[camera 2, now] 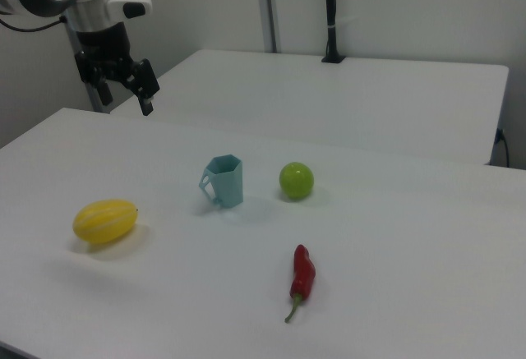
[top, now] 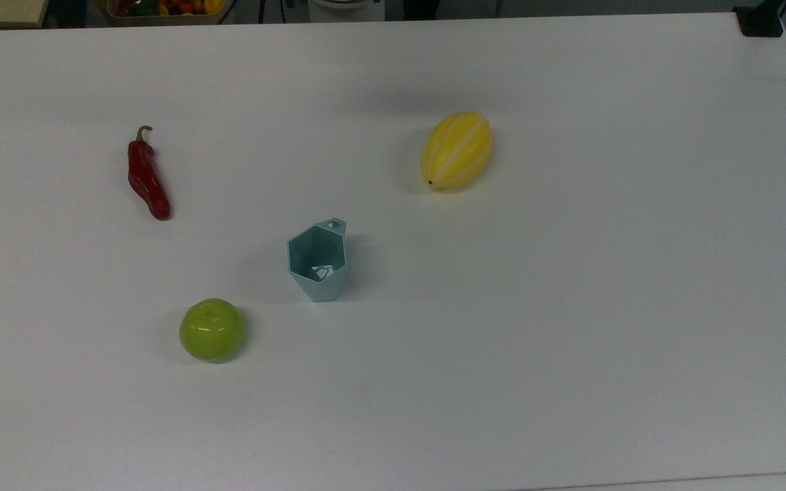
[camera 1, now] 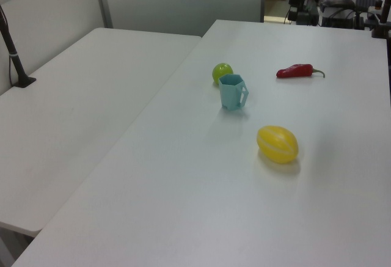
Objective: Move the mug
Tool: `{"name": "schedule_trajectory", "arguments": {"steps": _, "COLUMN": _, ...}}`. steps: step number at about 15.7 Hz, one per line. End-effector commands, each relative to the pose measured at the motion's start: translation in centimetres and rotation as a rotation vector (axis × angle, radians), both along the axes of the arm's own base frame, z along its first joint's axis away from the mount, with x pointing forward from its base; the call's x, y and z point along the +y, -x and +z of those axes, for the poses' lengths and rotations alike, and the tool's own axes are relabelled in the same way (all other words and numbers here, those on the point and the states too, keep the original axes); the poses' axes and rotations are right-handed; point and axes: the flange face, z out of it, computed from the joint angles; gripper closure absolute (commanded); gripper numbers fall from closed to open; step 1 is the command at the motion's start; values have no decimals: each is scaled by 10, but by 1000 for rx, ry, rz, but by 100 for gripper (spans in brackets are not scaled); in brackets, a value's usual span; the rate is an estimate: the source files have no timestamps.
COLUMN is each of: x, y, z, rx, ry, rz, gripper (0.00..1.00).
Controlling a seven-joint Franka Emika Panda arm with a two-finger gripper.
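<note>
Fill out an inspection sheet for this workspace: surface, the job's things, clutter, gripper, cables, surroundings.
Surface: white table, bare apart from four items; a second white table adjoins it.
Job's things: pale teal mug upright near the middle, handle toward the top view's top, untouched.
Clutter: green apple nearest the mug; red chili pepper and yellow striped melon farther off. None touch.
Gripper: gripper open, holding nothing, raised above the table's far edge in the right view, well away from the mug.
Cables: a cable tied along a black post on the second table.
Surroundings: bin of colourful produce beyond the top view's upper edge; black clamp at the table corner.
</note>
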Motion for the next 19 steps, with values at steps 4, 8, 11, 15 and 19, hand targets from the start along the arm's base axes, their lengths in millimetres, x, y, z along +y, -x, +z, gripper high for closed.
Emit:
{"name": "schedule_trajectory", "arguments": {"steps": 4, "x": 4, "y": 3, "z": -2, "rx": -7, "ry": -14, "rz": 15, "gripper": 0}}
{"name": "schedule_trajectory", "arguments": {"steps": 8, "x": 5, "y": -22, "z": -1, "rx": -17, "ry": -13, "rz": -38, "gripper": 0}}
{"name": "schedule_trajectory", "arguments": {"steps": 11, "x": 4, "y": -44, "z": -18, "rx": 1, "ry": 15, "rz": -62, "gripper": 0}}
{"name": "schedule_trajectory", "arguments": {"steps": 15, "x": 4, "y": -65, "z": -50, "rx": 38, "ry": 40, "rz": -79, "gripper": 0}}
{"name": "schedule_trajectory", "arguments": {"steps": 19, "x": 7, "y": -87, "z": -81, "rx": 24, "ry": 68, "rz": -199, "gripper": 0}}
